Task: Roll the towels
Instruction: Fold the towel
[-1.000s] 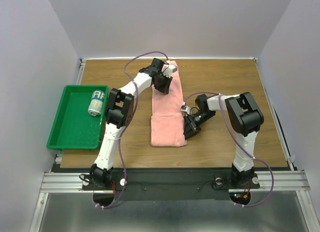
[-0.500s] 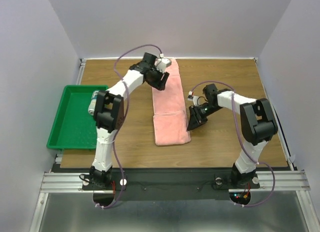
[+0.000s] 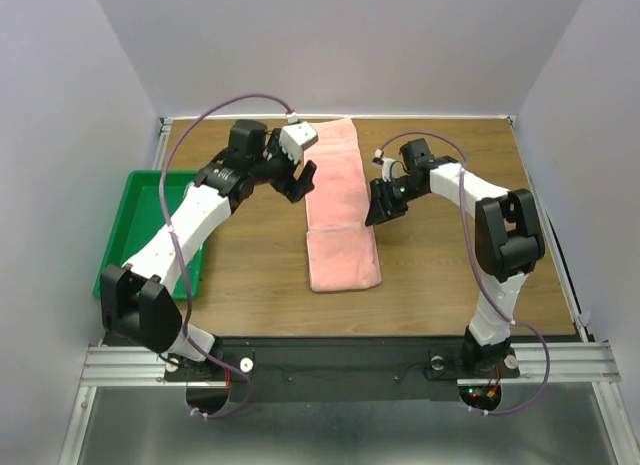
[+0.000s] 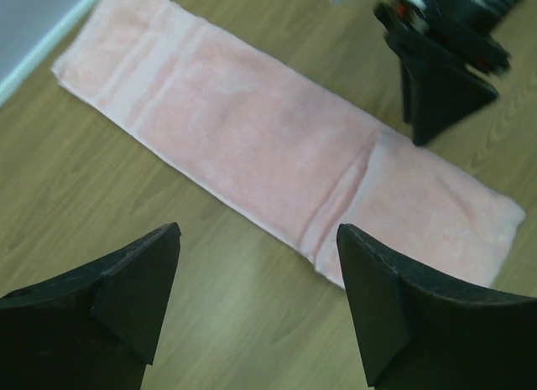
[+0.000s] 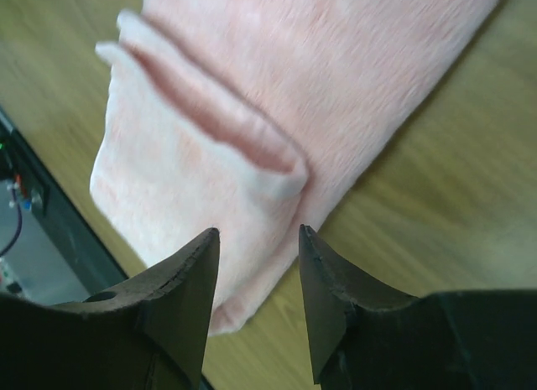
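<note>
Top external view shows both arms pulled away from the pink towel [image 3: 338, 205], where a second ago each had its fingers on it: the left gripper [image 3: 300, 178] at the far end, the right gripper [image 3: 383, 207] at the near right edge. Now the left one hovers just left of the strip and the right one just right of it, neither touching cloth. In the left wrist view the fingers [image 4: 134, 281] stand wide apart with nothing between them. In the right wrist view the fingers [image 5: 180, 289] are parted by a narrower gap, also empty, above the towel's near end.

The towel has shifted a little and lies as a long narrow strip running from the far edge of the table [image 3: 450, 275] toward the near side. It lies flat, with a cross fold close to its near end where a top layer stops short. That looks like the straightening step done and released; no rolling has begun, and a roll would likely start from one end. The white printed towel is not in view.

The table is brown wood grain. A green tray [image 3: 125, 260] sits at its left edge, partly under the left arm. Pale plain walls close in the left, far and right sides, and a metal rail [image 3: 350, 360] runs along the near edge.
</note>
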### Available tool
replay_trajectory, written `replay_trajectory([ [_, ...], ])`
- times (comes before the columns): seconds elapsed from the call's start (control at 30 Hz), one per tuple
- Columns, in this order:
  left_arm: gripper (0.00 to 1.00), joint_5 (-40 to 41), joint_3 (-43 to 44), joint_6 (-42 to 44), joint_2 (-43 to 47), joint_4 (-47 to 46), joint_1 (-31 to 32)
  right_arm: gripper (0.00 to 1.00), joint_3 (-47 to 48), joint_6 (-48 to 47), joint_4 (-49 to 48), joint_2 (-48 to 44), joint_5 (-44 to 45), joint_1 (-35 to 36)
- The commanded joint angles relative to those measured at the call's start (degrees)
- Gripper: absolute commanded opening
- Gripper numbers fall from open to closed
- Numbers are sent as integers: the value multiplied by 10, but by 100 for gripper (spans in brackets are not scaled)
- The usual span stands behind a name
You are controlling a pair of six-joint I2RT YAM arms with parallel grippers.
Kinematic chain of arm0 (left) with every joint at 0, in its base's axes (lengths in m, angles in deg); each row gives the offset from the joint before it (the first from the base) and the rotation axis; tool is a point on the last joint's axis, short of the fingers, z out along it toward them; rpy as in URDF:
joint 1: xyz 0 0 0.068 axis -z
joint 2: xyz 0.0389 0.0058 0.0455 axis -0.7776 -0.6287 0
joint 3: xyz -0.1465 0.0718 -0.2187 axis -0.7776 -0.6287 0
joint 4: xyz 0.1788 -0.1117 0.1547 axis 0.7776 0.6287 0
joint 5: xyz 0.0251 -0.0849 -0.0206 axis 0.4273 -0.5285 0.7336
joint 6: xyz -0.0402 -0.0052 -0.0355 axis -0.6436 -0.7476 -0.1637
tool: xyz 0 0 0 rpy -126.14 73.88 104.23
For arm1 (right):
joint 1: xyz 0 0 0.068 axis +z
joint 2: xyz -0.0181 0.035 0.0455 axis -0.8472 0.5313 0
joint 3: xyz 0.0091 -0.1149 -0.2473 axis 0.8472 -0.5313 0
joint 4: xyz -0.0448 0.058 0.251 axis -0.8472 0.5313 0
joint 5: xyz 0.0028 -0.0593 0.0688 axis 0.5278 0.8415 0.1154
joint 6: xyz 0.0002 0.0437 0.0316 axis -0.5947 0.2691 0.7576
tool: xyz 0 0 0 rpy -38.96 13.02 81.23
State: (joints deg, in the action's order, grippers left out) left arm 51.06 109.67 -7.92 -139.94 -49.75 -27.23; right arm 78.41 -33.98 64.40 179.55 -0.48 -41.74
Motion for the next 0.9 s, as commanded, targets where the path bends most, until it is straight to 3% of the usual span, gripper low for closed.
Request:
replay_trajectory([
  [0.0, 86, -42, -70, 43, 61, -12, 1, 48, 50, 34, -42, 19, 32, 2],
  [0.2, 84, -28, -138, 67, 102, -17, 1, 47, 55, 53, -42, 55, -8, 3],
  [0.6, 83, -44, -166, 62, 124, -21, 2, 42, 52, 55, -42, 82, -21, 16],
  [0.7, 83, -38, -166, 61, 124, -23, 3, 33, 51, 57, -41, 80, -37, 16],
  [0.83, 81, -34, -166, 54, 127, -27, 3, 0, 38, 64, -41, 54, -36, 16],
  [0.87, 81, -36, -168, 54, 128, -27, 3, 1, 35, 65, -41, 46, -35, 15],
])
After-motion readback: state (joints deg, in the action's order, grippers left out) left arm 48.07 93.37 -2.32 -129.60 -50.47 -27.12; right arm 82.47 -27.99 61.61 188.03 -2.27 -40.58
